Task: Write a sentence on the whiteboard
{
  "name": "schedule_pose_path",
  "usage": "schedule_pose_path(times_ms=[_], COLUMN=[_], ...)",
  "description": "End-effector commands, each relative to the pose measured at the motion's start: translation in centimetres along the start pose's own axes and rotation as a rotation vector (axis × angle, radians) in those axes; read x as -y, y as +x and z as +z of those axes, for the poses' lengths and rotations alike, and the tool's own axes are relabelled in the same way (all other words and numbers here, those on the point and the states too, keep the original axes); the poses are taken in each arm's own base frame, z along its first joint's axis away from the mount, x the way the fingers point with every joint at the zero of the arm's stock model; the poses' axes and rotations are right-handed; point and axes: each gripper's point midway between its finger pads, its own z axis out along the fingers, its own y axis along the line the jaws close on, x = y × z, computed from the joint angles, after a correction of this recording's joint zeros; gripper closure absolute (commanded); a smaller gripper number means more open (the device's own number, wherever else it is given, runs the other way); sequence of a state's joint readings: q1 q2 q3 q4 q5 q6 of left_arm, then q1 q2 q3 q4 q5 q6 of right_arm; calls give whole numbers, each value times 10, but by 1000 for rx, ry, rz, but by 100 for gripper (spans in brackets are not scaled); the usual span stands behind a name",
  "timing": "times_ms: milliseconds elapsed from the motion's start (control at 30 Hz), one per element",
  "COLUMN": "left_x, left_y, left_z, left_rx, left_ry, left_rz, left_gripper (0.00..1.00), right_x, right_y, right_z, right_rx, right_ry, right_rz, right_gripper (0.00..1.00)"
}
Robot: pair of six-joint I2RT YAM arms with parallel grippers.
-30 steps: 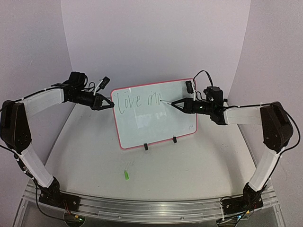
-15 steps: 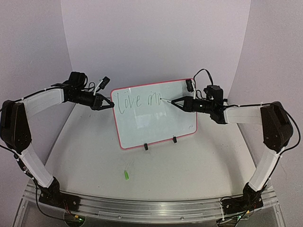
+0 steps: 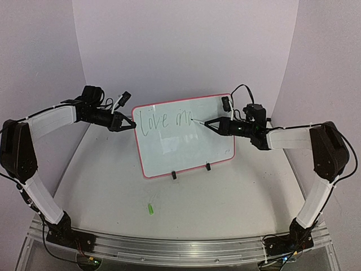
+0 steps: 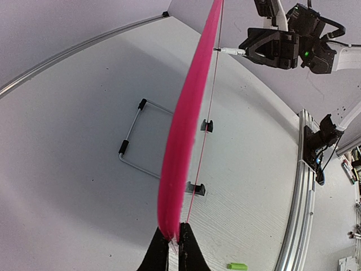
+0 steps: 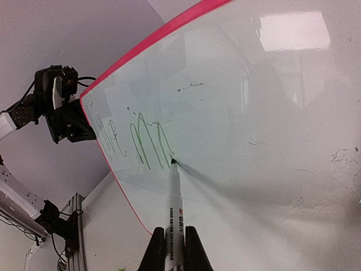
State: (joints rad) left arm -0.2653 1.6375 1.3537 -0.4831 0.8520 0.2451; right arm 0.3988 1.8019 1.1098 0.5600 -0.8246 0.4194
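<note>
The whiteboard (image 3: 186,148) stands upright on two black feet mid-table, red-pink rim all round. The sentence (image 3: 164,119) reads "Love m" in thin green strokes along the top. My left gripper (image 3: 133,125) is shut on the board's left rim; in the left wrist view the rim (image 4: 186,130) runs edge-on from that gripper (image 4: 174,241). My right gripper (image 3: 207,123) is shut on a white marker pen (image 5: 175,212), whose tip touches the board at the end of the "m" (image 5: 149,141). In the right wrist view my right gripper (image 5: 175,248) shows at the bottom edge.
A green pen cap (image 3: 150,209) lies on the table in front of the board. Behind the board a wire stand (image 4: 132,144) rests on the table. Purple walls close in the back and sides. A metal rail (image 3: 169,248) runs along the near edge.
The pen tip has wandered slightly at the end of the "m", up and back down. The left arm and the board have not moved.
</note>
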Motion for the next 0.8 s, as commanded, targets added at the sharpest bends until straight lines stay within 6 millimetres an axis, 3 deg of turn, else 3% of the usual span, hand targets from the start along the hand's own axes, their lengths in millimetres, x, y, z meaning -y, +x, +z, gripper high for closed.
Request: schedule_pose_path(times_ms=[0, 433, 767], left_x=[-1, 0, 0], left_y=[5, 5, 5], left_z=[2, 1, 1], left_rx=[-34, -34, -34], left_ry=[-16, -17, -19], left_rz=[10, 12, 13], left_gripper=[100, 100, 100], right_x=[16, 18, 18], right_y=[-1, 4, -7], right_z=[-4, -7, -11], right_rx=[33, 30, 62], right_ry=[76, 91, 119], right_rz=[-2, 9, -2], right_gripper=[100, 100, 100])
